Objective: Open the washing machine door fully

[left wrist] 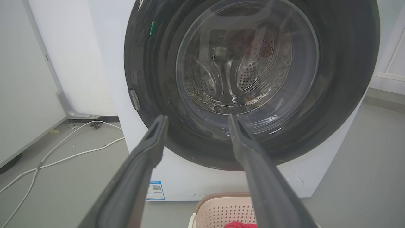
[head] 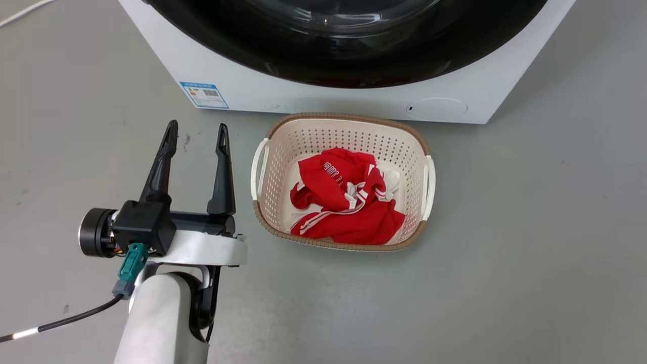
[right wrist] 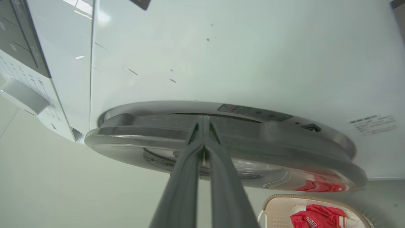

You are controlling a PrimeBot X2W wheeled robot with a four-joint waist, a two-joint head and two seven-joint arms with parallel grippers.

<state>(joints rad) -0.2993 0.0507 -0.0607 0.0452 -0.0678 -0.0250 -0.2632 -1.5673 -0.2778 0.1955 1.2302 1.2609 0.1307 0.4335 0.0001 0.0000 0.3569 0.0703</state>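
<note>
Grey floor (head: 530, 263), left gripper (head: 197, 126) hanging with jaws spread; right gripper (right wrist: 204, 119) has jaws pressed together at the door (right wrist: 142, 139) rim.

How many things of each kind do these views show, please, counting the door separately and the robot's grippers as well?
Washing machine: 1
Washing machine door: 1
Laundry basket: 1
Red garment: 1
Grippers: 2, the left gripper and the right gripper
Total: 6
</note>
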